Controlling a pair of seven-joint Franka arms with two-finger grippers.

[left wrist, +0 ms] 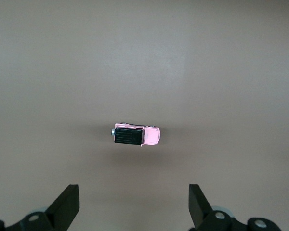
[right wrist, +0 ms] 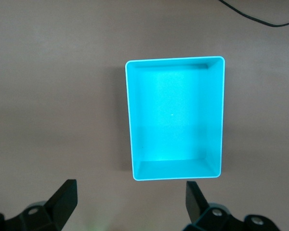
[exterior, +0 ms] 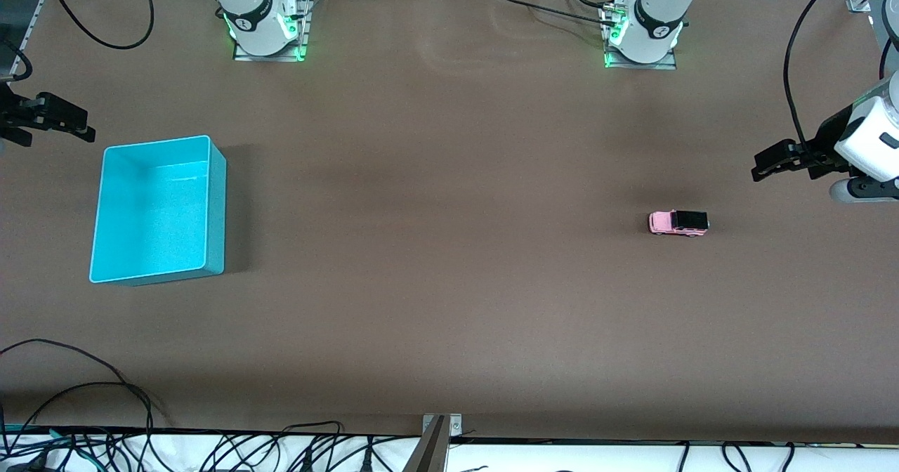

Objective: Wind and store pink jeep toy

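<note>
The pink jeep toy [exterior: 678,223], tiny, with a black roof, stands on the brown table toward the left arm's end. It also shows in the left wrist view [left wrist: 136,135]. My left gripper [exterior: 762,166] hangs open and empty in the air at that end of the table, beside the jeep and apart from it; its fingers [left wrist: 67,204] are spread wide. The turquoise box [exterior: 158,208] stands empty toward the right arm's end and shows in the right wrist view [right wrist: 176,118]. My right gripper [exterior: 81,129] is open and empty, up in the air beside the box.
Black cables [exterior: 105,29] lie at the table's corners and along the edge nearest the front camera [exterior: 91,402]. The two arm bases [exterior: 263,26] stand at the table's edge farthest from that camera.
</note>
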